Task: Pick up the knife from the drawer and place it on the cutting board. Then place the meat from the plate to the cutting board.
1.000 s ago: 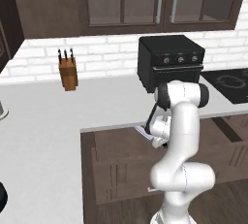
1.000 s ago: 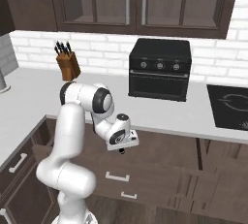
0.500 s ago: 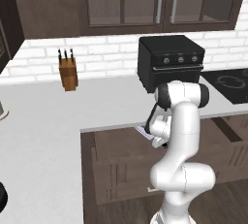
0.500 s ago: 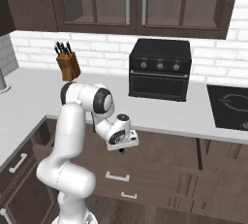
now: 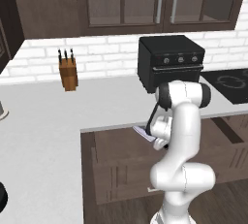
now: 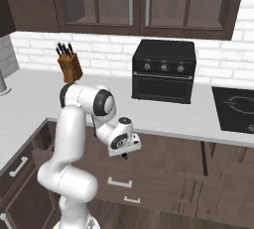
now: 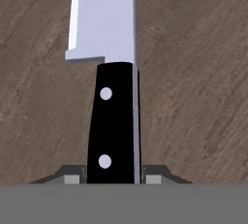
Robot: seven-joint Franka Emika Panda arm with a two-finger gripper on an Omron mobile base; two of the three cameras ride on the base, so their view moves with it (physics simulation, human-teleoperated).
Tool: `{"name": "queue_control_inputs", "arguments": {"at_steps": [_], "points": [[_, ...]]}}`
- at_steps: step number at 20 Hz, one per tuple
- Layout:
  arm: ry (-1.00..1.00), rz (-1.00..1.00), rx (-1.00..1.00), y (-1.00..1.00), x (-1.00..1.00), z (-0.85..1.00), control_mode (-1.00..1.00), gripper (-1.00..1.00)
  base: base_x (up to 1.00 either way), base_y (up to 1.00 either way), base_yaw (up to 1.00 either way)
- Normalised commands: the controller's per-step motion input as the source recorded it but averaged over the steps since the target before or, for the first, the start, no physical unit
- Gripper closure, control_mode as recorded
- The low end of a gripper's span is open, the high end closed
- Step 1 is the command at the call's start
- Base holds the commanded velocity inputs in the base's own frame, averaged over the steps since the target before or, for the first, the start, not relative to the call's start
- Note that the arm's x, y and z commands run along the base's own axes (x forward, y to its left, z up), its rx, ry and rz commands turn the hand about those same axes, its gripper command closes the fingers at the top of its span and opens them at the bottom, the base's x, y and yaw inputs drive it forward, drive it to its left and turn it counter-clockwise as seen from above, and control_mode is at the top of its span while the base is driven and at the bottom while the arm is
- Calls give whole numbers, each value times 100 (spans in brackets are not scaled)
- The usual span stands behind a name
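The arm reaches down below the worktop edge into the open drawer (image 5: 116, 145), and the gripper (image 7: 113, 179) sits right on the knife (image 7: 109, 72). In the hand view the fingertips (image 7: 72, 175) flank the black riveted handle tight on both sides, so I'd call that clenched on the knife, gripped at the butt of the handle with the blade pointing away along the wood-grain drawer floor. That hold makes sense: the handle is the safe, thick part, and the blade stays clear of the fingers.

From the left base view a sliver of pale blade (image 5: 143, 133) pokes out beside the white wrist, just under the front edge of the worktop (image 5: 97, 106). I judge the lift out of the drawer is next, with the meat part untouched.

Around the room: pale grey worktop, white brick wall, dark glass-fronted cabinets (image 6: 144, 5) above. A wooden knife block (image 5: 69, 72) stands near the back edge, a black countertop oven (image 6: 163, 72) to its right, and a hob (image 6: 235, 109) at the far right end.
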Motion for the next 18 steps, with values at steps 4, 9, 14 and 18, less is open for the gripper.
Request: {"name": "queue_control_inputs", "arguments": {"at_steps": [4,9,14,18], "points": [[0,16,-3,0,-38,0,-100,100,0,0,0],[0,18,-2,0,-26,0,-100,100,0,0,0],[0,29,0,-12,-6,12,-100,100,0,0,0],[1,37,6,-36,5,44,-100,100,0,0,0]]}}
